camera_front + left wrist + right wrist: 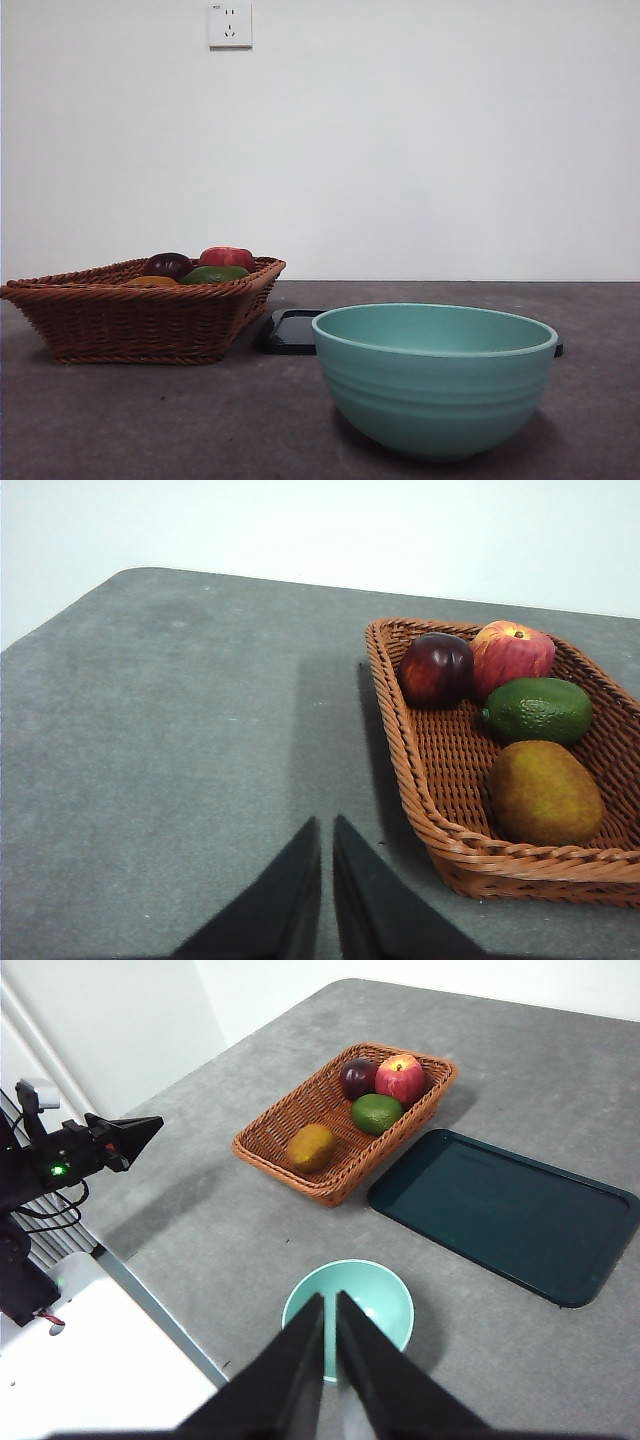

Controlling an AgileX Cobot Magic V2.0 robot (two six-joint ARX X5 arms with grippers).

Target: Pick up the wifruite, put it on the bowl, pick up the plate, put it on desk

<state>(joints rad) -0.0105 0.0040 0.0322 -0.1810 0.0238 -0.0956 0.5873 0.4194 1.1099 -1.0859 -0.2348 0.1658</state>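
Observation:
The wifruite [545,792], a dull orange-brown fruit, lies in the near end of a wicker basket; the front view shows only its top [150,282]. The mint-teal ribbed bowl [435,378] stands empty on the desk [150,420], near the front. Behind it lies the plate [505,1210], a flat dark teal tray, beside the basket. My left gripper [327,822] is shut and empty, hovering over bare desk beside the basket. High above the bowl's rim [395,1295], my right gripper [330,1297] is shut and empty too.
The brown wicker basket [140,315] at the left also holds a dark purple fruit [437,668], a red apple [512,655] and a green fruit [537,709]. The left arm [110,1140] reaches in from the desk's edge. A wall stands behind.

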